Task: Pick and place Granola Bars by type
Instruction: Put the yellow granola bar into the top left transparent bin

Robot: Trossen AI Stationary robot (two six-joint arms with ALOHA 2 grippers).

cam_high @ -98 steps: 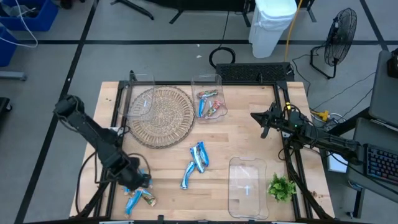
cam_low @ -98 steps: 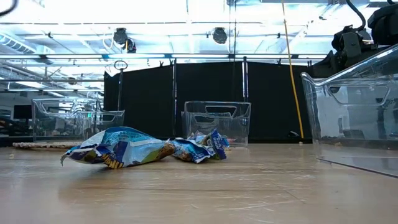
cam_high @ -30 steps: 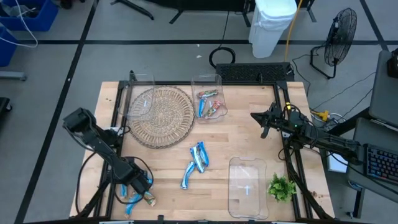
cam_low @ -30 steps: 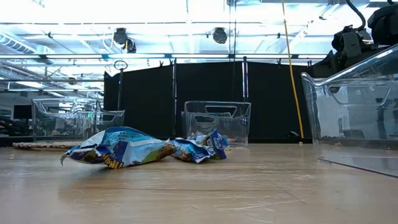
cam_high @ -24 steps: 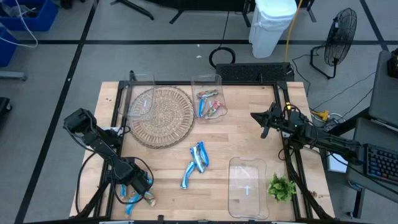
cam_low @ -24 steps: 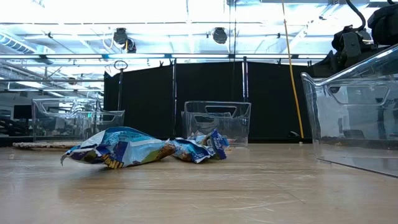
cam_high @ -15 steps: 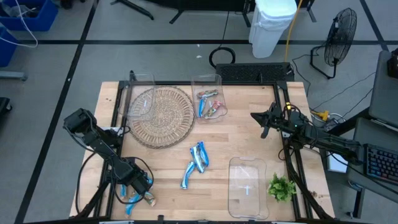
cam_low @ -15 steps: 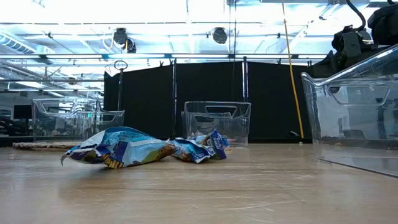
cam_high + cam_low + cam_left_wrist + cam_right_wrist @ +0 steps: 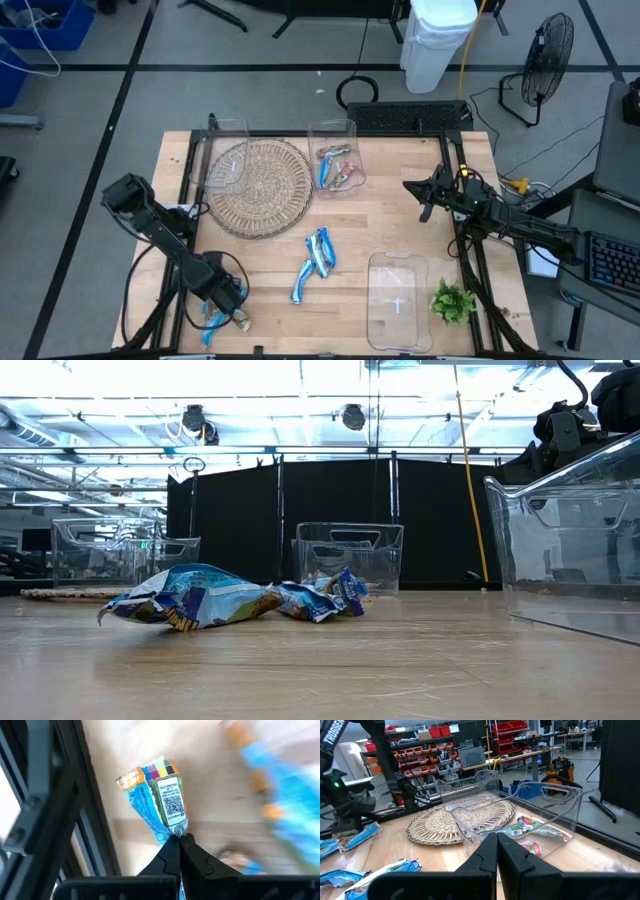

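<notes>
My left gripper (image 9: 228, 297), at the tabletop's (image 9: 400, 215) near-left corner, is clenched on a blue bar (image 9: 162, 805). My right gripper (image 9: 423, 197) waits clenched and empty. Several bars already lie in the far bin (image 9: 352, 130); loose bars (image 9: 314, 262) at centre remain unsorted, apparently most of the task.

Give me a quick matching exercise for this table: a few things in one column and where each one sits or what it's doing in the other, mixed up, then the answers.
Things:
1. left pincer
2. right pincer
3. green sprig
4. woven mat

States or places:
A. under a clear bin, at the far left of the table
B. shut on a blue bar at the near left corner
C. shut on nothing, above the right edge
D. beside the near clear bin, at the near right corner

Pairs: 1-B, 2-C, 3-D, 4-A
</notes>
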